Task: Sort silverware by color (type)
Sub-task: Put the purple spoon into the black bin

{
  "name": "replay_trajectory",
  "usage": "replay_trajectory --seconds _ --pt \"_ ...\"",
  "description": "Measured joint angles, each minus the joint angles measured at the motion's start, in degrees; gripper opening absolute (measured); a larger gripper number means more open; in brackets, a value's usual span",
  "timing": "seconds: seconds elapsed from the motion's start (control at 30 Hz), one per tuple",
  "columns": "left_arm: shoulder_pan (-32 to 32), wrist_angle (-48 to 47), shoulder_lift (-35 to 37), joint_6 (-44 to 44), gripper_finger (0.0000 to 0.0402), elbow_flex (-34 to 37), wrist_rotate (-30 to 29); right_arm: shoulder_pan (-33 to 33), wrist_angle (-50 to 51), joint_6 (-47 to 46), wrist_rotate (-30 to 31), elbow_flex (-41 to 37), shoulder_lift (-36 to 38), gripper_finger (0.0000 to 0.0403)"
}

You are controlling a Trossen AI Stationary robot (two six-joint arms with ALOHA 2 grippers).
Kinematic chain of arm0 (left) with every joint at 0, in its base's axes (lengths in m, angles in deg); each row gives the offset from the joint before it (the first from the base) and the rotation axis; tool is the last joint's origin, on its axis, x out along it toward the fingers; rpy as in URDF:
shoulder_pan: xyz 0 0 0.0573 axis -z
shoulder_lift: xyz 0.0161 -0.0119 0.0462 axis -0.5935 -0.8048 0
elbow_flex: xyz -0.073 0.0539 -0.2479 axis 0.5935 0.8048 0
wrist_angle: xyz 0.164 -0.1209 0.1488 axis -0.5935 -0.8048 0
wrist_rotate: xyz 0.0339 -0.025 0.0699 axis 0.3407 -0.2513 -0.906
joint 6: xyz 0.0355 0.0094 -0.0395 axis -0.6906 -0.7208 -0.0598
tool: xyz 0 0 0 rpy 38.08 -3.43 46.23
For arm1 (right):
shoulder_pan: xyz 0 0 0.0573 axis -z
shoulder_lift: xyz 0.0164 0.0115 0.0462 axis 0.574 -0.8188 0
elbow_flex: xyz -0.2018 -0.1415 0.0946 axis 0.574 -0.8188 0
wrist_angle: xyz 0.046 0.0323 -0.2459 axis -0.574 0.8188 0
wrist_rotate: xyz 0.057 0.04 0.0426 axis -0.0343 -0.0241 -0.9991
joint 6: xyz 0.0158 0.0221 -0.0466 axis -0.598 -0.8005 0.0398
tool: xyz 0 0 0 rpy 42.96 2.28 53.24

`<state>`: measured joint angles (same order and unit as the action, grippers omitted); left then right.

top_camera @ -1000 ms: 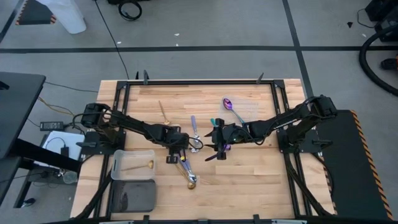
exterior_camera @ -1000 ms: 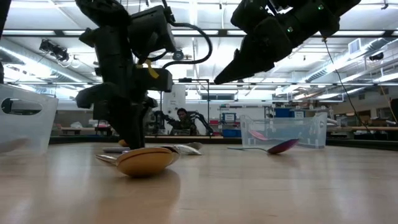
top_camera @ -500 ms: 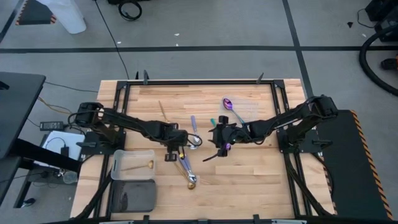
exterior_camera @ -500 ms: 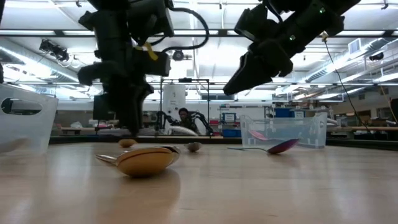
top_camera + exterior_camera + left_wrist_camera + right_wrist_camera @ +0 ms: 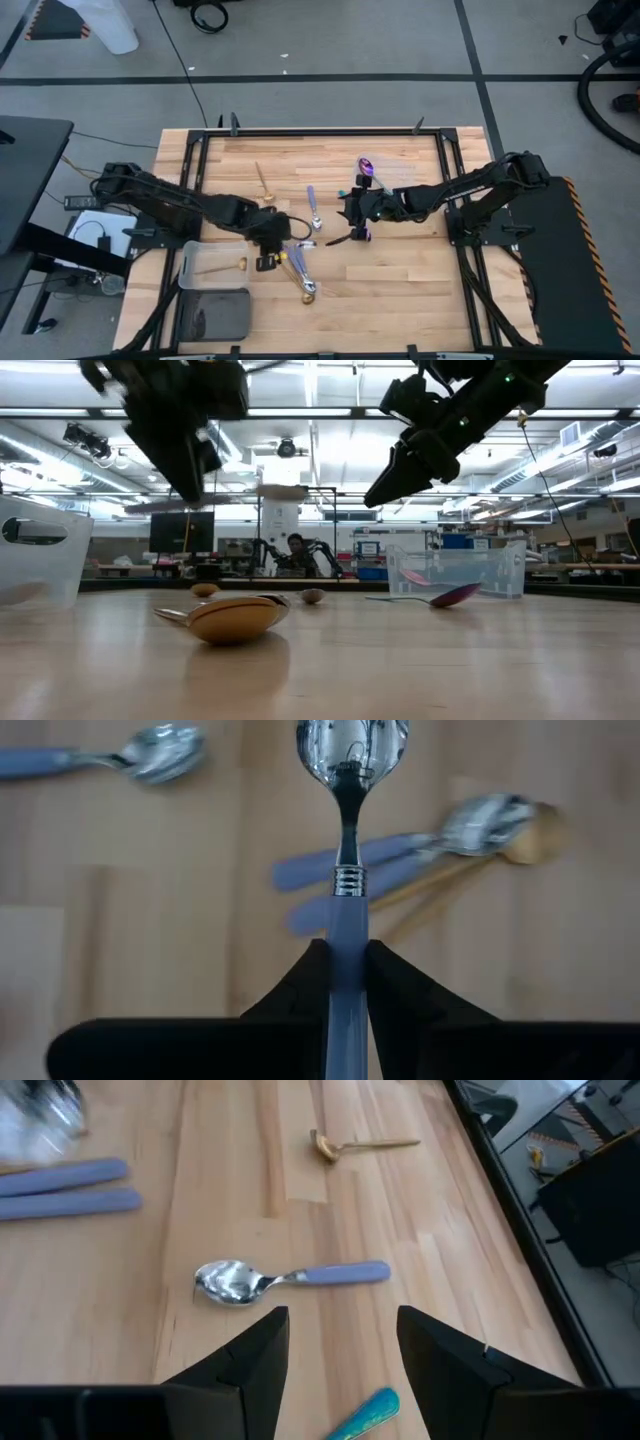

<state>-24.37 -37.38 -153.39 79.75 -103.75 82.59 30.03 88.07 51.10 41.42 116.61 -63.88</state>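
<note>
High view: the left gripper (image 5: 268, 250) sits beside the tray (image 5: 188, 262), which has one gold spoon (image 5: 222, 267). A few pieces lie loose mid-table, so most sorting is left.

Low view: the right gripper (image 5: 392, 482) hangs above the table, and a purple spoon (image 5: 440, 598) lies by the far container (image 5: 455, 568), perhaps inside.

Left wrist view: the jaws pinch a lavender spoon (image 5: 349, 840), lifted.

Right wrist view: the fingers (image 5: 250, 1355) stand wide and empty over another lavender spoon (image 5: 290, 1278).

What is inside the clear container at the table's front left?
The clear container holds one gold spoon lying across its floor. Nothing else shows inside it. The darker tray beside it is a separate compartment; its contents cannot be made out.
</note>
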Motion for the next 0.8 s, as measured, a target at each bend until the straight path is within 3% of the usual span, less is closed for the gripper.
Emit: replay_trajectory --seconds 0.37,0.8 --pt "9.8 -1.3 3.8 13.0 0.0052 0.0 5.1 2.9 -5.3 2.1 -8.1 0.0 0.0 0.0197" --pt "22.1 -1.3 3.8 29.4 0.0052 0.0 5.3 5.6 -10.8 4.9 -13.6 0.0 -0.1 0.0197"
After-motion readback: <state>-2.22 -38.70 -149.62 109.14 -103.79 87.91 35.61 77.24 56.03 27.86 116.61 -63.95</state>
